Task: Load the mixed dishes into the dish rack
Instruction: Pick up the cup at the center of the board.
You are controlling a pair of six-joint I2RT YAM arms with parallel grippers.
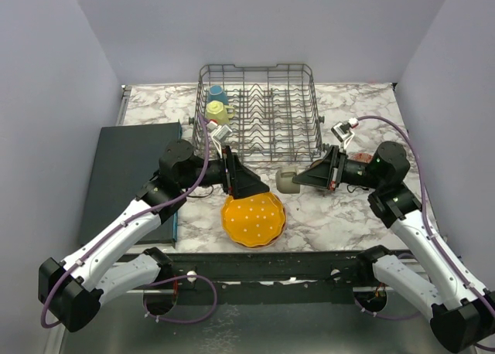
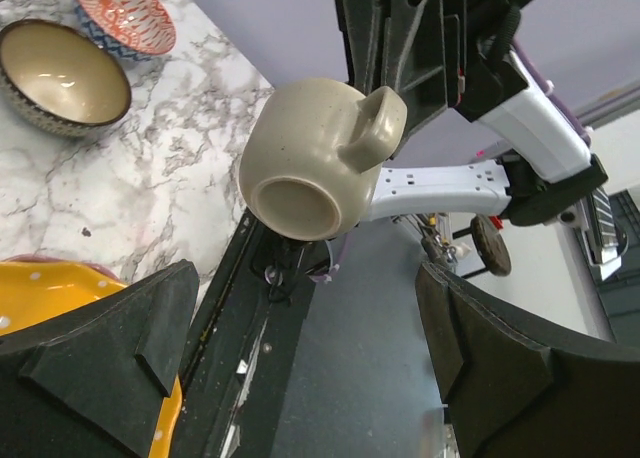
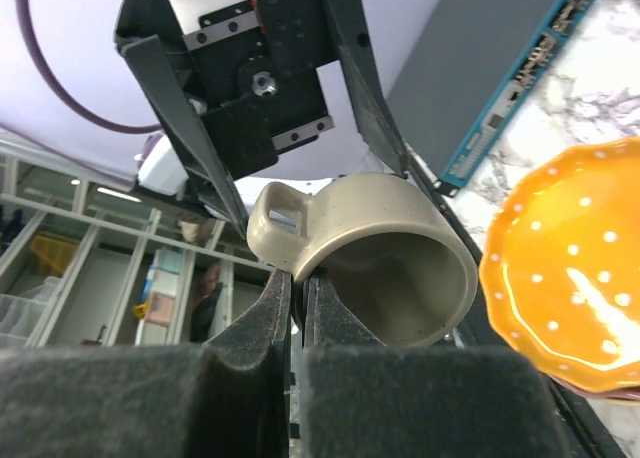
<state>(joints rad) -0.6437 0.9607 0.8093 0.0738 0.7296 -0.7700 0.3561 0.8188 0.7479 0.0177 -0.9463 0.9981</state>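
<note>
My right gripper (image 1: 309, 178) is shut on the wall of a beige mug (image 1: 288, 182), held on its side above the marble table in front of the dish rack (image 1: 259, 110). In the right wrist view the fingers (image 3: 270, 318) pinch the mug (image 3: 400, 228) next to its handle. My left gripper (image 1: 251, 182) is open and empty, facing the mug from the left; its fingers (image 2: 110, 338) stand wide apart below the mug's base (image 2: 300, 203). An orange scalloped white-dotted plate (image 1: 253, 219) lies under both grippers. A blue mug (image 1: 217, 93) and a yellow mug (image 1: 217, 111) sit in the rack's left end.
A dark flat mat (image 1: 128, 172) lies left of the rack. A dark brown bowl (image 2: 62, 78) and a blue-patterned bowl (image 2: 125, 13) stand on the marble in the left wrist view; the right arm hides them from above. The black front rail (image 1: 263, 265) runs below the plate.
</note>
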